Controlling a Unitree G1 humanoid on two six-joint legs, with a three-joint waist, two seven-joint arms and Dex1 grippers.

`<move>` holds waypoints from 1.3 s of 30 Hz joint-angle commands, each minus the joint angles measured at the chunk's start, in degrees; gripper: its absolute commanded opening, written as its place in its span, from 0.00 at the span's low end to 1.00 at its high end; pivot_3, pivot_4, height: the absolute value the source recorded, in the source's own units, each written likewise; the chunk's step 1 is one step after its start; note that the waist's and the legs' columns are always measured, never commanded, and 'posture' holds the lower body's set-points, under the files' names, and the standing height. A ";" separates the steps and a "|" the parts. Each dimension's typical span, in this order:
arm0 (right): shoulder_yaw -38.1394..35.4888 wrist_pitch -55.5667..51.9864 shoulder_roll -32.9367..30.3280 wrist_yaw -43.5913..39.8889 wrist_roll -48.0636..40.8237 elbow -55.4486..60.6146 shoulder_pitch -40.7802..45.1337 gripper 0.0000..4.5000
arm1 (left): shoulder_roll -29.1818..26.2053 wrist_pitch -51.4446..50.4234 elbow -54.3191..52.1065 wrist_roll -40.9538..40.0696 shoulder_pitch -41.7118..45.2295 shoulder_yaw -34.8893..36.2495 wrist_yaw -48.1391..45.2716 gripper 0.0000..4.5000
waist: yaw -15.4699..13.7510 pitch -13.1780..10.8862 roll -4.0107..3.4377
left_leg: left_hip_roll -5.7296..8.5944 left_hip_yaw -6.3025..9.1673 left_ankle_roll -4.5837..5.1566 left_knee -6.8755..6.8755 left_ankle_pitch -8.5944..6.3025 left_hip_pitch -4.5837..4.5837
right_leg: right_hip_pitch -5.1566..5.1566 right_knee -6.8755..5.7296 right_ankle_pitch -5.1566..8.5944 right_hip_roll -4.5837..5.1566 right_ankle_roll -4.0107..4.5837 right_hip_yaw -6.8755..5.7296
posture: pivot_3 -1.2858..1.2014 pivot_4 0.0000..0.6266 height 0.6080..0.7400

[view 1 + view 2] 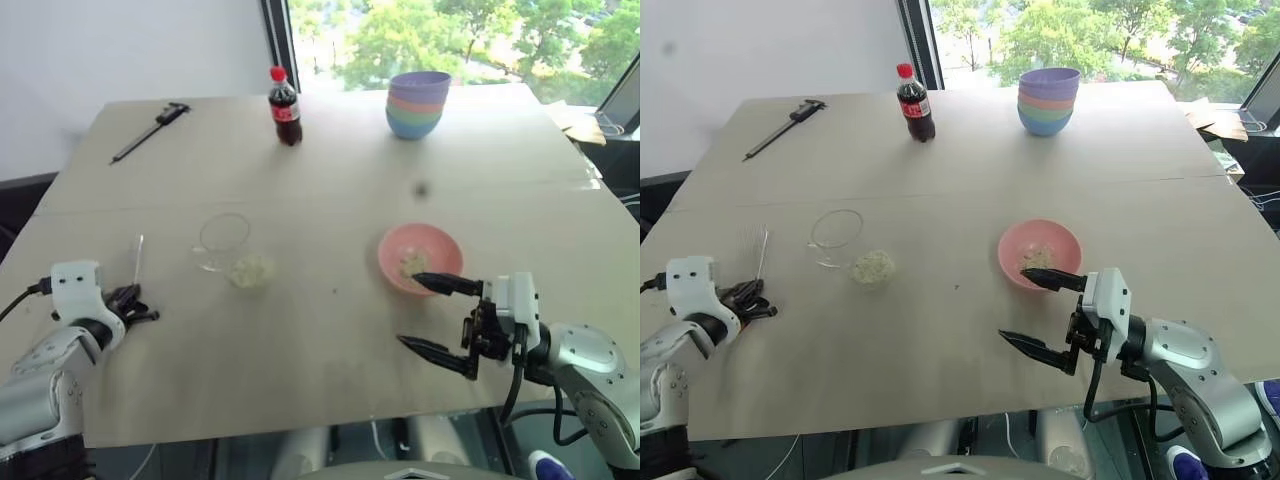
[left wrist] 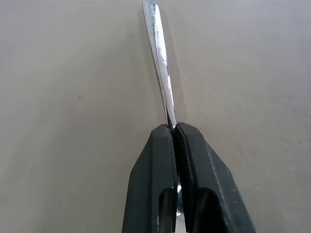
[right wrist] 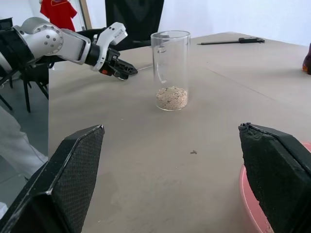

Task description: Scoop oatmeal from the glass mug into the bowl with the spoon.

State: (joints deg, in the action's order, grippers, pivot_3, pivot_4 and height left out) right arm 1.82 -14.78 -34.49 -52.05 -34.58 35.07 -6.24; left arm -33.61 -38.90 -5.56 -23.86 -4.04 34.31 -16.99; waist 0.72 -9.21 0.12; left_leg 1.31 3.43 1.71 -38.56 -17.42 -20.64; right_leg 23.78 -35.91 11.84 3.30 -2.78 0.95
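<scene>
The silver spoon [image 2: 163, 73] lies flat on the table at the left, and my left gripper [image 1: 135, 300] is shut on its handle end. To its right the glass mug [image 1: 225, 240] stands upright with a small heap of oatmeal [image 3: 171, 97] at its bottom. Further right is the pink bowl [image 1: 420, 258], holding a little oatmeal [image 1: 410, 263]. My right gripper [image 1: 428, 316] hangs open just in front of the bowl, pointing left toward the mug, with nothing between its fingers; one fingertip reaches over the bowl's near rim.
At the back of the table stand a cola bottle [image 1: 284, 105] and a stack of pastel bowls [image 1: 418, 103]. A dark caliper [image 1: 150, 130] lies at the back left. The table's front edge [image 1: 300, 425] runs just below both grippers.
</scene>
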 commanded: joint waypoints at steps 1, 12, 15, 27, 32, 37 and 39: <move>-0.32 0.93 0.22 -0.43 -0.31 0.56 0.71 1.00 | 2.82 5.34 -1.45 -0.02 -1.28 3.41 1.57 0.01 | -0.04 0.00 0.04 | 0.00 0.02 0.00 0.00 0.00 -0.01 | 0.00 0.01 0.00 0.01 0.00 -0.01 | 0.52 0.24 1.00; -0.58 0.51 1.75 -1.04 -1.21 -3.92 5.38 1.00 | 4.39 15.06 -17.16 -11.82 11.23 10.99 4.99 0.01 | -1.64 -0.11 0.83 | 0.04 0.21 -0.09 -0.03 0.05 -0.13 | 0.01 0.02 -0.03 0.06 0.05 -0.13 | 0.52 0.24 1.00; -0.67 0.10 2.18 -0.95 -1.62 -4.31 5.99 1.00 | 4.33 12.56 -23.28 -16.77 13.97 8.15 5.74 0.01 | -1.52 -0.12 0.84 | 0.08 0.23 -0.29 -0.03 0.17 -0.19 | 0.01 0.05 -0.03 0.10 0.04 -0.17 | 0.52 0.24 1.00; -4.94 -12.98 7.79 13.65 -13.82 -4.72 18.86 1.00 | -1.93 3.96 -42.26 -20.72 11.76 -20.59 -3.01 0.01 | -1.06 -0.23 0.67 | 0.09 0.05 -0.29 0.01 0.18 -0.11 | 0.02 0.02 -0.03 -0.28 0.05 -0.04 | 0.52 0.24 1.00; -3.52 -22.97 13.17 26.38 -23.79 -2.87 25.01 1.00 | -4.29 3.45 -42.79 -20.16 10.14 -27.14 -8.47 0.01 | -0.61 -0.32 0.52 | 0.05 0.09 -0.29 0.06 0.19 -0.11 | 0.05 0.00 -0.02 -0.40 0.07 -0.02 | 0.52 0.24 1.00; -4.06 -28.88 16.28 33.97 -34.16 -3.98 28.34 1.00 | -6.12 1.90 -43.51 -22.26 8.10 -30.14 -12.94 0.01 | -0.27 -0.33 0.51 | 0.08 0.07 -0.26 0.06 0.18 -0.15 | 0.08 0.02 -0.02 -0.38 0.06 0.00 | 0.52 0.24 1.00; -4.35 -30.11 16.20 34.62 -37.26 -4.17 29.51 1.00 | -6.87 1.69 -43.56 -22.72 7.23 -30.31 -14.26 0.01 | -0.22 -0.33 0.50 | 0.10 0.06 -0.25 0.06 0.17 -0.17 | 0.09 0.03 -0.02 -0.37 0.06 0.00 | 0.52 0.24 1.00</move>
State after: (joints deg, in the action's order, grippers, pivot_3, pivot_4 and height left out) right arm -1.05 -44.12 -18.27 -18.12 -68.06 29.51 22.10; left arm -39.63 -37.47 -46.74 -45.32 3.34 3.69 -30.01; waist 0.50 -9.54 0.62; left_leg 1.41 3.50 1.51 -38.50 -17.28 -20.82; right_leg 23.88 -35.89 11.83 2.92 -2.72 0.95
